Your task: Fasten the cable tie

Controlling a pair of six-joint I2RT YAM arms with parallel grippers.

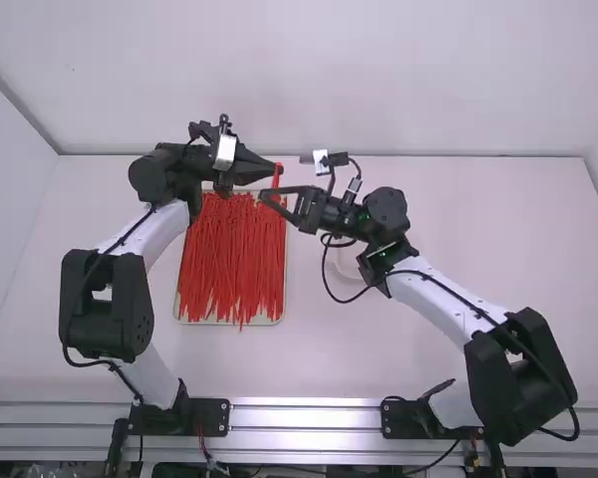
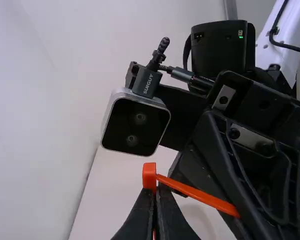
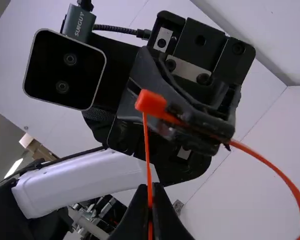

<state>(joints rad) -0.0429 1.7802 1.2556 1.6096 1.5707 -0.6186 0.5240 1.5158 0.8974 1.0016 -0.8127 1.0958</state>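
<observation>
Left wrist view: left hand [image 2: 153, 196] has its fingers together, pinched on the red cable tie [image 2: 196, 196] right below its square head [image 2: 149, 175]. The head sits just proud of the fingertips. The strap runs off from the head toward the right arm's black finger frame, which is close in front, with that arm's wrist camera [image 2: 135, 120] beside it.

Right wrist view: right hand [image 3: 150, 192] is also closed, clamped on the thin tail [image 3: 147, 150] of the same tie. The tail goes straight from its fingertips to the head, which is pinned in the left hand's fingers. Can't tell if the tip is actually through the head's slot. The rest of the strap leaves the left hand and bows out in a wide loop to one side.

High view: both hands meet tip to tip over the far edge of the tray [image 1: 271, 321]. Left hand comes in from the left, right hand from the right and slightly nearer the camera. The tie is off the worktop [image 1: 458, 209], held between the two hands. The tray carries a dense pile of spare red ties [image 1: 229, 259] laid lengthwise, and sits left of the worktop's middle.
</observation>
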